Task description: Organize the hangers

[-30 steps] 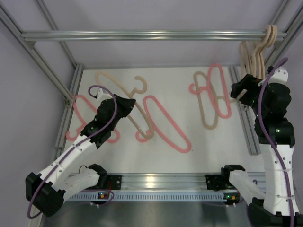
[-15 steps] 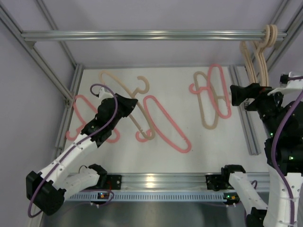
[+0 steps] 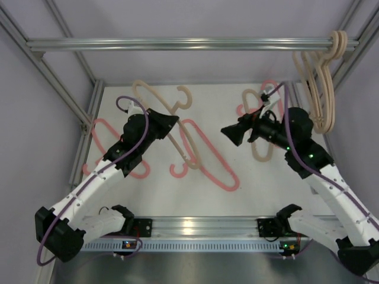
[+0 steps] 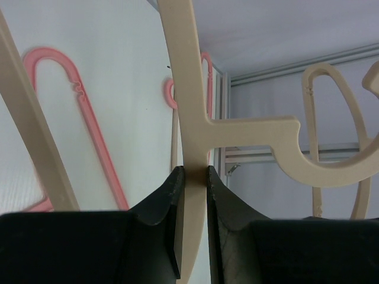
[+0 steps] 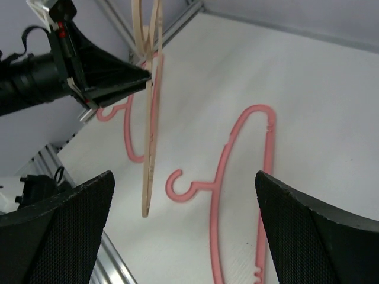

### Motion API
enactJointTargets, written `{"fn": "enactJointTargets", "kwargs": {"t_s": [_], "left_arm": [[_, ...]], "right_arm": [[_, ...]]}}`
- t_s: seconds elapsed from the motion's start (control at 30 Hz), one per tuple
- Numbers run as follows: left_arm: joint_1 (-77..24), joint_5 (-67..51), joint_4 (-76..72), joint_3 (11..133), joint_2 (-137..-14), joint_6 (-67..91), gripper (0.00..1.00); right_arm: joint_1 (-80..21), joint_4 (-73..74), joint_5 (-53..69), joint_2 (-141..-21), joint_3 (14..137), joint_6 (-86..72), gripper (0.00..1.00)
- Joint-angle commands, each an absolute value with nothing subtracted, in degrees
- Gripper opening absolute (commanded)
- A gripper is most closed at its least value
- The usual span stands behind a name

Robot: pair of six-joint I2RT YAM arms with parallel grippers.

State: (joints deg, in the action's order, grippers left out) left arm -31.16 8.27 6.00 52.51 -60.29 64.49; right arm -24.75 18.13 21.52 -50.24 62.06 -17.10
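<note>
- beige hanger (image 4: 192, 106): smooth hard plastic, soft dull shine seen
- pink hanger (image 4: 50, 53): same smooth plastic look
- table top (image 5: 308, 77): white, matt, fine grain seen
- frame rail (image 3: 177, 44): bare metal, shiny, grooved
- left gripper (image 4: 193, 177): black plastic, smooth, dull
- right gripper (image 5: 183, 236): black, fingers (image 5: 65, 236) covered in rough dotted grain
- left arm (image 3: 89, 188): shell made of white plastic, smooth

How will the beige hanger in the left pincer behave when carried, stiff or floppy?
Probably stiff: the beige hanger looks straight though the left pincer clamps just one bar. Likely light, being an open outline. It might pivot, since most of it overhangs.
</note>
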Motion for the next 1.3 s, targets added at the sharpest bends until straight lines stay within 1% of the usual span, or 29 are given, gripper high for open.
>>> {"fn": "enactJointTargets", "kwargs": {"t_s": [0.0,0.23,0.33,0.43,0.53,0.57,0.63,0.67,0.73,0.77,0.83,0.87,0.9,0.93,0.97,1.03,1.07,1.13,1.17,1.2,1.27], "left_arm": [[-30.85,7.12,0.80,55.20,-60.56,66.18,0.00],[-30.94,7.91,-1.40,55.02,-60.38,68.20,0.00],[-30.94,8.00,-2.98,53.97,-60.29,69.34,0.00],[-30.94,8.26,-4.56,52.74,-59.94,70.75,0.00],[-30.94,8.26,-5.27,52.03,-59.77,71.45,0.00],[-30.94,8.26,-5.45,51.86,-59.68,71.63,0.00],[-30.94,8.26,-5.97,50.81,-59.50,72.33,0.00],[-30.94,8.17,-6.76,50.37,-59.41,72.59,0.00],[-30.94,8.17,-7.12,49.75,-59.07,73.12,0.00],[-30.94,8.26,-7.03,49.22,-58.98,73.12,0.00],[-30.85,8.70,-7.12,48.69,-58.45,72.86,0.00],[-30.94,8.88,-7.03,48.08,-58.27,72.77,0.00],[-30.85,9.22,-7.03,47.73,-58.18,72.69,0.02],[-30.94,9.40,-7.03,47.46,-57.84,72.69,0.07],[-30.94,9.49,-7.12,47.20,-57.66,72.51,0.20],[-30.94,9.75,-7.12,46.50,-57.22,71.81,0.35],[-30.85,9.84,-6.95,46.41,-57.04,71.37,0.51],[-30.85,10.28,-5.64,46.67,-56.52,69.79,0.65],[-30.76,10.54,-4.93,46.93,-56.25,67.87,0.78],[-30.76,10.72,-4.23,47.80,-55.90,66.55,0.83],[-30.76,11.77,-0.98,49.12,-55.63,62.17,0.91]], "right_arm": [[-33.72,7.22,14.69,-54.30,59.77,-15.20,0.98],[-46.40,-2.28,8.97,-67.40,58.27,-13.98,0.95],[-49.13,-5.35,8.09,-71.09,58.01,-13.80,0.91],[-50.80,-7.55,8.00,-73.91,57.75,-13.97,0.83],[-51.94,-8.52,7.47,-75.67,57.83,-13.80,0.68],[-52.38,-8.70,6.86,-75.85,57.83,-13.71,0.59],[-52.47,-8.88,5.98,-76.20,57.74,-13.62,0.49],[-52.47,-8.88,5.19,-76.20,57.66,-13.54,0.42],[-52.47,-9.05,4.14,-75.59,56.96,-13.36,0.34],[-52.38,-9.05,3.52,-75.15,56.69,-13.27,0.25],[-52.47,-8.97,1.50,-73.83,55.81,-13.10,0.14],[-52.47,-7.92,0.45,-73.39,55.64,-13.01,0.05],[-52.38,-7.21,0.35,-72.61,55.55,-12.57,0.02],[-52.30,-6.42,0.26,-72.25,55.55,-12.48,0.00],[-51.95,-4.41,-1.30,-72.07,55.63,-12.39,0.00],[-51.42,-2.65,-2.02,-70.93,55.29,-12.22,0.00],[-50.89,-1.77,-2.80,-70.41,55.20,-12.30,0.00],[-50.28,2.26,-3.43,-68.65,55.11,-12.30,0.00],[-49.49,3.76,-4.65,-67.25,55.19,-12.22,0.00],[-48.96,7.35,-5.01,-66.54,55.54,-12.22,0.00],[-47.21,11.23,-6.14,-64.18,56.07,-12.39,0.00]]}}
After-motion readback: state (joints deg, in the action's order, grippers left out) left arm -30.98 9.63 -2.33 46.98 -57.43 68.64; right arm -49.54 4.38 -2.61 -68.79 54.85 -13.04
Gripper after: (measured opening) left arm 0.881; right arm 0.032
